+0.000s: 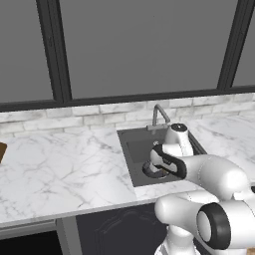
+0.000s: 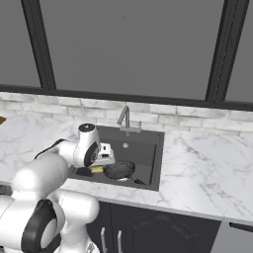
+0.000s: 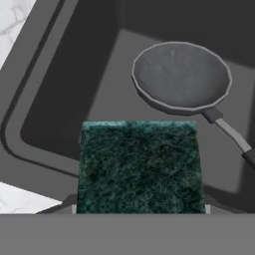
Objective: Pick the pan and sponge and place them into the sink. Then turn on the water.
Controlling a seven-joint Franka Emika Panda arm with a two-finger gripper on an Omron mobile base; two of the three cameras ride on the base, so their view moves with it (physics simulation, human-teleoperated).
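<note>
Marble desk (image 2: pixel 207 163) carries sink (image 2: pixel 148 148), faucet (image 2: pixel 124 117) at back rim. End effector (image 2: pixel 99 169) low over sink's left side, clamped on sponge (image 3: pixel 142 167): green face fills lower hand view between fingers, yellow edge visible in right base view. Sponge appears above basin floor, contact hard to judge. Pan (image 3: pixel 182 74) lies right of sponge inside sink, handle pointing right in hand view.
</note>
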